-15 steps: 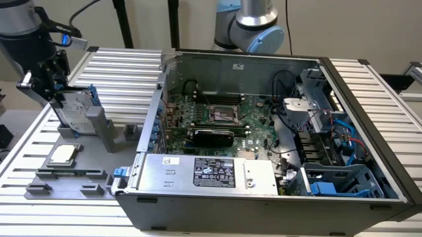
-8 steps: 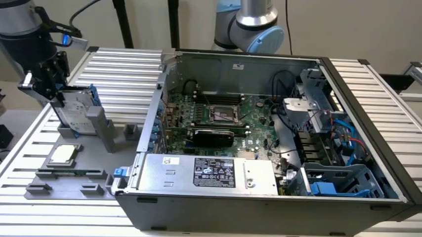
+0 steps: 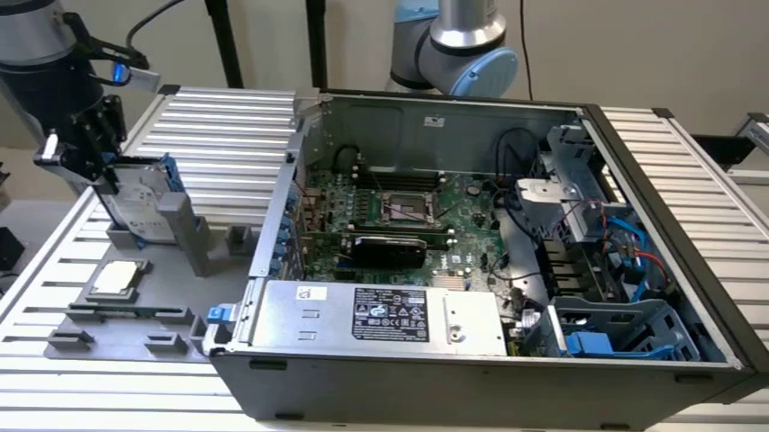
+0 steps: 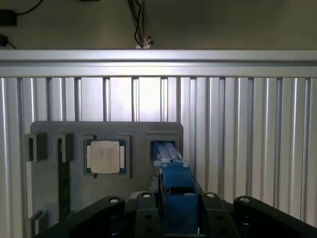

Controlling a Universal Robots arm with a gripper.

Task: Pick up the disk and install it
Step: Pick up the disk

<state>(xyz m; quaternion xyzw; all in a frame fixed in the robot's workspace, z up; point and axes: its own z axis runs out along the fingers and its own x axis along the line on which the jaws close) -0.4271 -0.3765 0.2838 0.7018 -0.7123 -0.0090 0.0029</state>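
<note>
The disk (image 3: 142,202) is a flat silver-grey drive with blue rails. It stands on edge over the upright grey holder (image 3: 180,229) at the exterior view's left. My gripper (image 3: 103,171) comes down on its top edge, shut on it. In the wrist view the blue rail of the disk (image 4: 173,183) runs between my gripper (image 4: 173,210) fingers, which press against both of its sides. Its far end reaches the slot (image 4: 166,146) in the grey fixture; I cannot tell whether it still rests inside.
A small square chip (image 3: 121,276) (image 4: 105,156) lies in the grey fixture plate (image 3: 121,328). The open computer case (image 3: 673,225) takes up the exterior view's right, with a silver power supply (image 3: 373,310) and a blue drive cage (image 3: 613,333). Another arm's base (image 3: 451,45) stands behind.
</note>
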